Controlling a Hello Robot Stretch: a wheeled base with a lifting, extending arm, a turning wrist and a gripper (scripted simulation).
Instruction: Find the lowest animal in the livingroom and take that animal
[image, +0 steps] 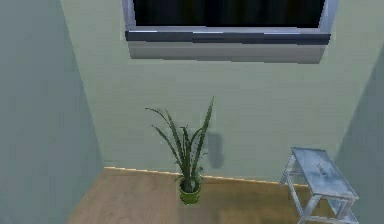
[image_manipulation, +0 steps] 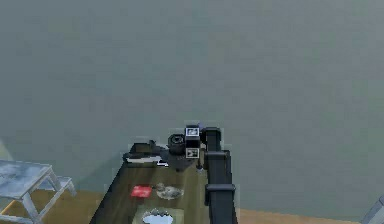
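Wood-plank floor (image: 130, 197), matt wall (image: 260, 110) (smooth), metal-framed stand (image: 322, 172)

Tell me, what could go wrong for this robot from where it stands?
The tool is over the robot's own base; the arm might knock against it. Nothing in view clearly looks like an animal, so it might take the wrong thing. Ahead, the potted plant and white stand crowd the corner; turning could bump them.
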